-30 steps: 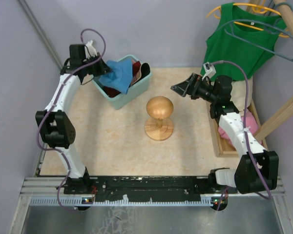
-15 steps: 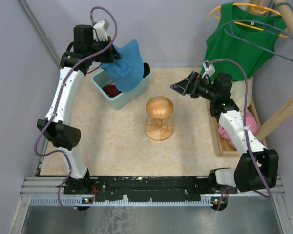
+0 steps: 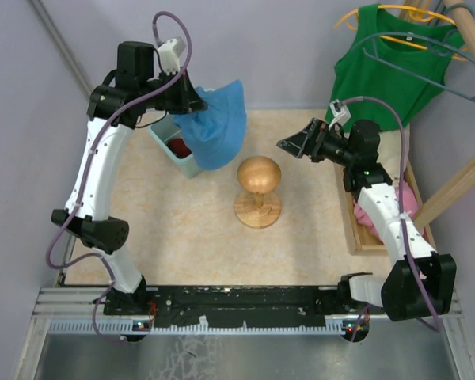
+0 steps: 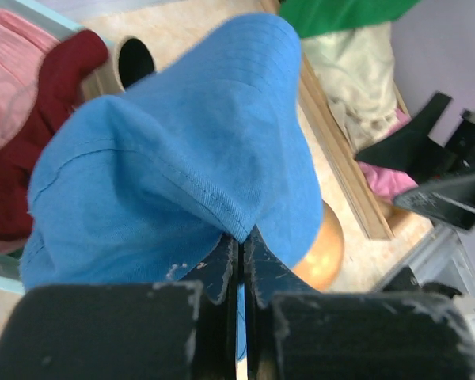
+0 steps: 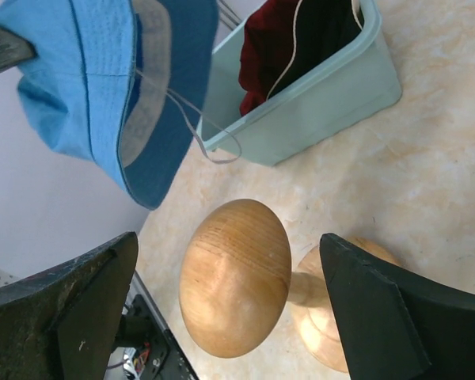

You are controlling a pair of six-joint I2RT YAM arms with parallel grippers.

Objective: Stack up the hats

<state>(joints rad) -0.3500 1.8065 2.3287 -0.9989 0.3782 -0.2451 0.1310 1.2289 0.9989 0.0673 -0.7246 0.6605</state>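
Above the worktop's far-left corner: left hand [image 3: 195,100] clenched on a fold of the blue hat [image 3: 220,127], which hangs clear of the teal basket [image 3: 184,165], likely bound for the wooden head form [image 3: 258,176]. Right hand [image 3: 293,140] gapes empty near the form, probably to assist.

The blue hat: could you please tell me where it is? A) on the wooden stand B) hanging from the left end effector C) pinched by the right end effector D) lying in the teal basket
B: the left end effector is shut on the blue hat.
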